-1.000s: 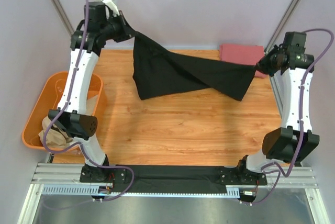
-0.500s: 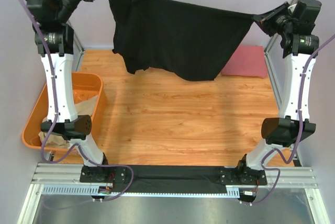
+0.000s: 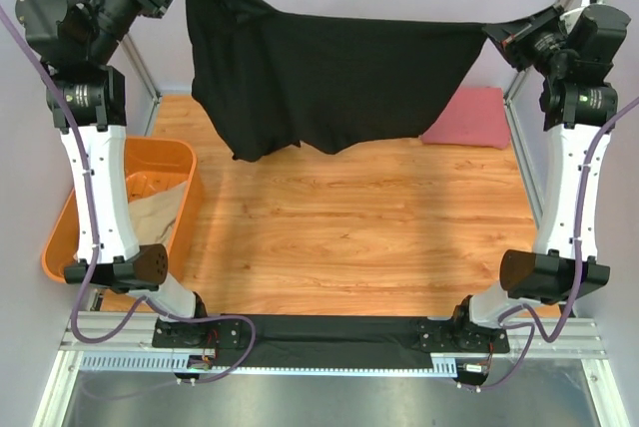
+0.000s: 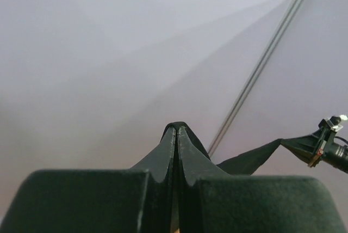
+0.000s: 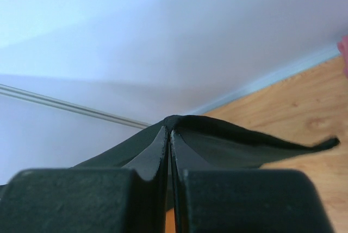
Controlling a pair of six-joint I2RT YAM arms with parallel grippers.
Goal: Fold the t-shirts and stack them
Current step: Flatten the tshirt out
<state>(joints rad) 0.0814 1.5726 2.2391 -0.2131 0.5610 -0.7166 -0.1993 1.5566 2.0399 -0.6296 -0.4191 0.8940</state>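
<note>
Black t-shirt (image 3: 329, 78): matt soft cloth. Table (image 3: 349, 237): glossy wood grain. Tub (image 3: 189, 198): smooth orange plastic.

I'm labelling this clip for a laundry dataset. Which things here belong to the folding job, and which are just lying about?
Part of the job:
black t-shirt, held up and spread out
pinkish-red t-shirt, folded, far right
tan t-shirt, in the tub

Just lying about:
orange tub
black mat, between the arm bases
</note>
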